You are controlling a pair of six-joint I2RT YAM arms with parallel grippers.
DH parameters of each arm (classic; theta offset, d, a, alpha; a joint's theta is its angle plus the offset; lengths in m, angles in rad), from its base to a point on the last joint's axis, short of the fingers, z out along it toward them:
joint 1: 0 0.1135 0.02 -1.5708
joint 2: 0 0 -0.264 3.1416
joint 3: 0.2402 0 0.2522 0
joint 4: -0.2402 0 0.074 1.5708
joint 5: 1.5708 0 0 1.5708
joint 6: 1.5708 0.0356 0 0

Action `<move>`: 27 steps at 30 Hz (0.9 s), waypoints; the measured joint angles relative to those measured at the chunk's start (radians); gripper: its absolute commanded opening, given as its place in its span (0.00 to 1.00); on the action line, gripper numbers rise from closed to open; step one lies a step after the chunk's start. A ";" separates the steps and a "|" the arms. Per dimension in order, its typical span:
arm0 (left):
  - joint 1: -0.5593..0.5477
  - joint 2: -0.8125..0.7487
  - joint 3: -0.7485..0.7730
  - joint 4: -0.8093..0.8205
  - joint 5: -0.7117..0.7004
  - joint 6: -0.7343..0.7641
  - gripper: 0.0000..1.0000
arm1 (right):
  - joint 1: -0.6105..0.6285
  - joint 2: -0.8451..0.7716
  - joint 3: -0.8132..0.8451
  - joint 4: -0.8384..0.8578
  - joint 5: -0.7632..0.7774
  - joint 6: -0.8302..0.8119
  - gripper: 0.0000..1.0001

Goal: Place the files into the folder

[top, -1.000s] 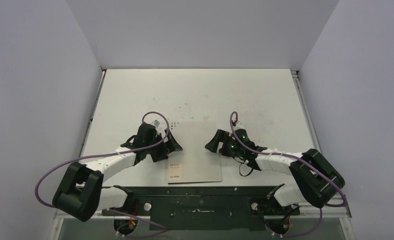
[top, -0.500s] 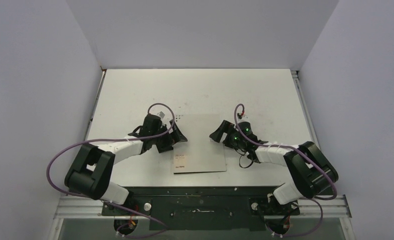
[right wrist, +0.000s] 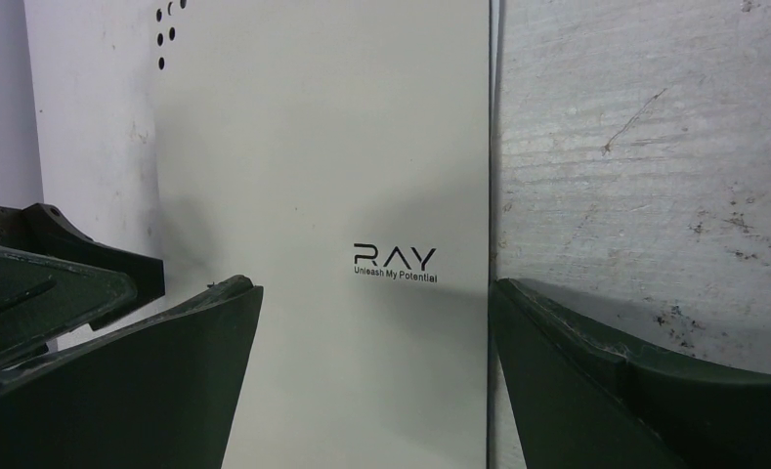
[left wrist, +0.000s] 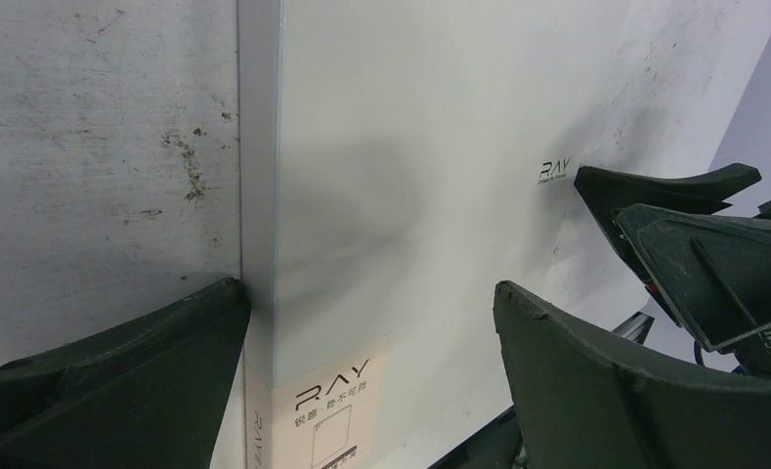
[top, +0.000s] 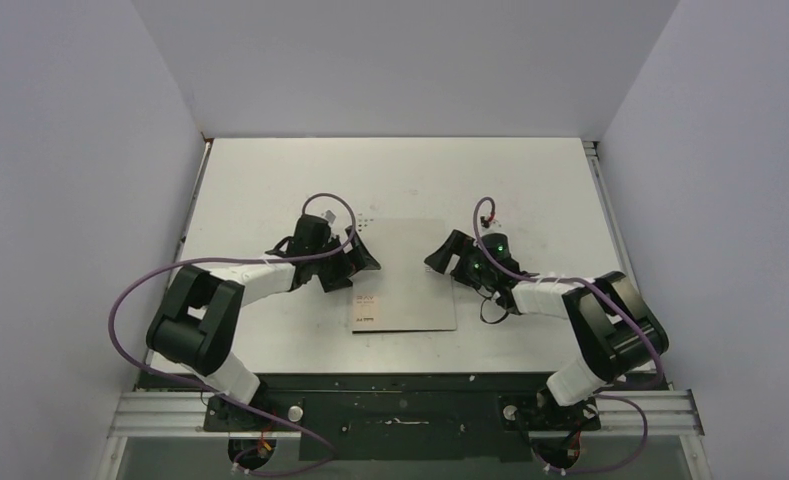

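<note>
The silver-grey folder (top: 402, 275) lies closed and flat on the table, between my two grippers. It has a pale label at its near left corner (left wrist: 318, 405) and a RAY logo (right wrist: 394, 262). My left gripper (top: 360, 262) is open and straddles the folder's left spine edge (left wrist: 259, 195). My right gripper (top: 440, 258) is open and straddles the folder's right edge (right wrist: 487, 195). Neither grips anything. The files are out of view.
The white table (top: 270, 180) is scuffed and stained, with walls on three sides. A dark metal rail (top: 400, 385) runs along the near edge by the arm bases.
Both grippers and the folder between them have moved away from the near edge toward the middle of the table. The arms have stretched out further.
</note>
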 measured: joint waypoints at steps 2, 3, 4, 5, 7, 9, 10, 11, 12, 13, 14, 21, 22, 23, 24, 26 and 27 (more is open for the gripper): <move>0.005 0.005 0.008 -0.006 0.000 0.004 0.96 | -0.005 0.000 0.002 -0.003 -0.008 -0.004 0.90; 0.006 0.005 0.011 -0.009 -0.001 0.007 0.96 | -0.005 0.000 0.004 -0.008 -0.010 -0.006 0.90; 0.008 0.006 0.014 -0.014 -0.002 0.010 0.96 | -0.005 0.000 0.007 -0.014 -0.011 -0.010 0.91; 0.010 0.006 0.016 -0.018 -0.003 0.013 0.96 | -0.005 0.000 0.011 -0.021 -0.013 -0.015 0.91; 0.014 0.006 0.021 -0.032 -0.006 0.017 0.96 | -0.006 -0.002 0.018 -0.041 -0.016 -0.025 0.91; 0.019 0.005 0.031 -0.051 -0.013 0.021 0.96 | -0.007 -0.013 0.025 -0.074 -0.014 -0.036 0.92; 0.021 0.003 0.035 -0.061 -0.020 0.025 0.96 | -0.011 -0.026 0.027 -0.102 -0.012 -0.047 0.93; 0.022 -0.002 0.040 -0.074 -0.027 0.029 0.96 | -0.012 -0.039 0.027 -0.128 -0.006 -0.056 0.93; 0.024 -0.010 0.047 -0.091 -0.035 0.035 0.97 | -0.014 -0.056 0.027 -0.161 0.002 -0.067 0.94; 0.024 -0.019 0.052 -0.103 -0.042 0.039 0.97 | -0.018 -0.072 0.028 -0.185 0.008 -0.076 0.95; 0.024 -0.030 0.059 -0.114 -0.049 0.043 0.97 | -0.022 -0.093 0.029 -0.216 0.018 -0.086 0.95; 0.024 -0.175 0.093 -0.213 -0.097 0.080 0.96 | -0.045 -0.279 0.085 -0.385 0.097 -0.195 1.00; 0.024 -0.202 0.098 -0.231 -0.105 0.087 0.96 | -0.045 -0.319 0.093 -0.406 0.109 -0.214 1.00; 0.024 -0.229 0.105 -0.247 -0.114 0.094 0.96 | -0.047 -0.355 0.098 -0.423 0.118 -0.231 0.98; 0.024 -0.254 0.111 -0.264 -0.122 0.100 0.96 | -0.050 -0.391 0.103 -0.438 0.126 -0.245 0.95; 0.024 -0.305 0.126 -0.296 -0.134 0.116 0.96 | -0.051 -0.448 0.113 -0.470 0.137 -0.272 0.93; 0.024 -0.328 0.133 -0.312 -0.140 0.124 0.96 | -0.051 -0.482 0.119 -0.489 0.141 -0.289 0.91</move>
